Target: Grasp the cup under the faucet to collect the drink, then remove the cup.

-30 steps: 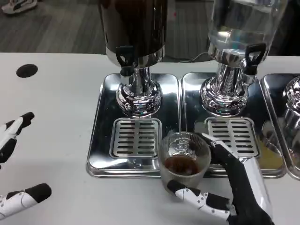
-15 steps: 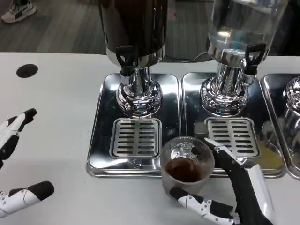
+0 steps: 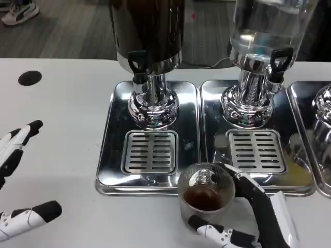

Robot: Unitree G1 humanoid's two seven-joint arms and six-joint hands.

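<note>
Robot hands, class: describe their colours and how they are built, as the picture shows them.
The right hand has a white back panel with slim fingers in black and white segments. The left hand has white fingers ending in rounded black tips. No cables or markings can be made out.

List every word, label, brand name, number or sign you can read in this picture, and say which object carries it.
None can be read.
Dark drink dispenser: no label.
Clear water dispenser: no label.
Shiny steel drip trays: plain.
Clear glass cup of brown drink, gripped by the right hand: unmarked.
</note>
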